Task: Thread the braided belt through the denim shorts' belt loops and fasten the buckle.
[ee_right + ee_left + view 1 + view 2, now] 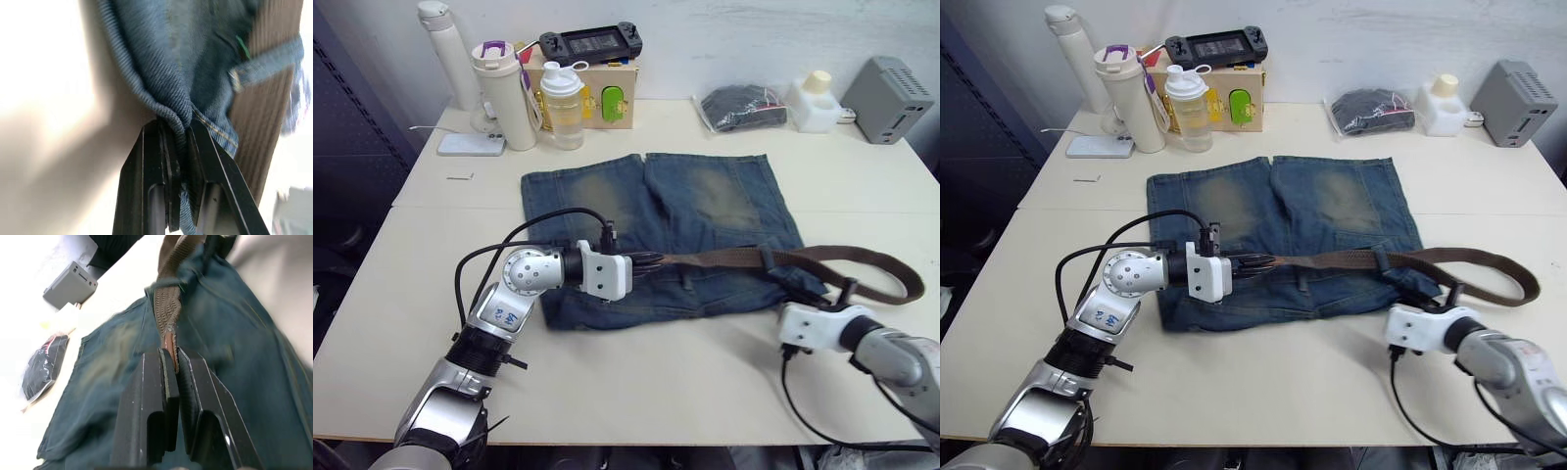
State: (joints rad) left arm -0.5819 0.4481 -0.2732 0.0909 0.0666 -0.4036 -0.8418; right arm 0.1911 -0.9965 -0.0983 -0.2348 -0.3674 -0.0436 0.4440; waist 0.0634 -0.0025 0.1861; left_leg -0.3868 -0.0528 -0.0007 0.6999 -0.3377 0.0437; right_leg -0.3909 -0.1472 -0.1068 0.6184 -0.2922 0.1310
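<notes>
The denim shorts (pixel 705 206) lie flat on the table, waistband toward me and legs pointing away. The braided belt (pixel 724 258) runs along the waistband and curls into a loop (pixel 891 279) past the shorts' right edge. My left gripper (pixel 651 260) is shut on the belt's brown leather tip (pixel 169 343) over the left part of the waistband. At the shorts' right corner my right gripper (pixel 181 129) is shut on a fold of the denim edge (pixel 166 98). One of the belt loops (pixel 264 68) crosses over the belt there. The buckle is hidden.
At the table's back left stand bottles (pixel 509 93), a phone (pixel 472 144) and a wooden box (pixel 602 93) with a game console on top. A bagged black bundle (pixel 739 106), a white container (pixel 813 101) and a grey box (pixel 891 98) sit at the back right.
</notes>
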